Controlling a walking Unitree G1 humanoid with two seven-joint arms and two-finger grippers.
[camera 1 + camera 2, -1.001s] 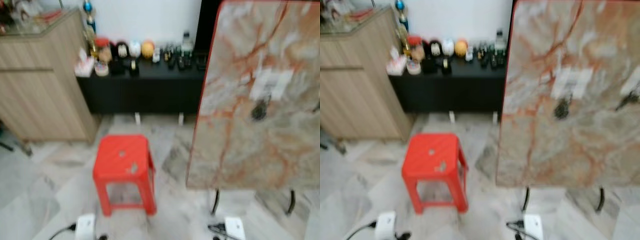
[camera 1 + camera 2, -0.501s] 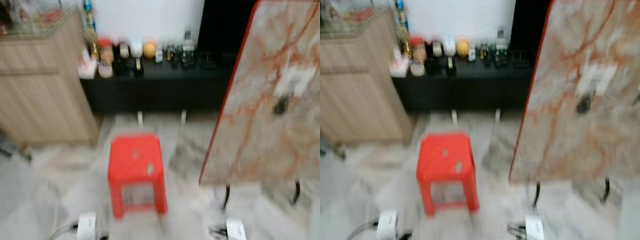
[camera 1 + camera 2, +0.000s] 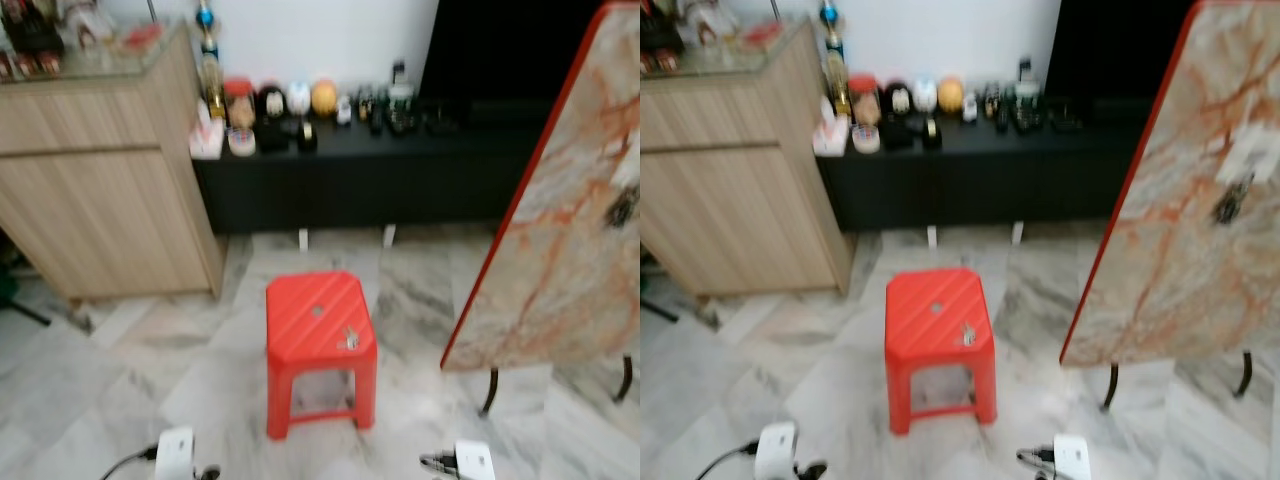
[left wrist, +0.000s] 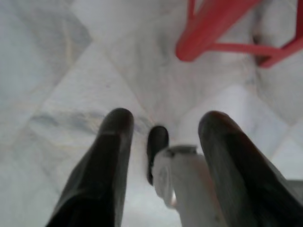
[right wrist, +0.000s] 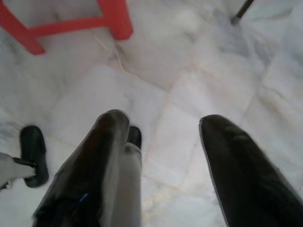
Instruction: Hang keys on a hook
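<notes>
- Evidently the camera has swung left: the marble panel (image 3: 570,240) now sits at the frame's right edge, its hook (image 3: 621,208) drifting away.
- Red stool (image 3: 318,330) now centred; keys (image 3: 348,340) lie on its seat.
- Left gripper (image 4: 163,137) and right gripper (image 5: 163,142) hang released, empty, well above the floor; pickup not yet begun.

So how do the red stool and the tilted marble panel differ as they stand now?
The red stool stands upright on its four legs, mid-floor; the marble panel leans tilted on thin dark legs, to the right. The stool is plain red and low; the panel is veined beige with a red edge, and much taller. The stool's seat carries the keys; the panel bears a dark hook. Both stand on the marble floor.
</notes>
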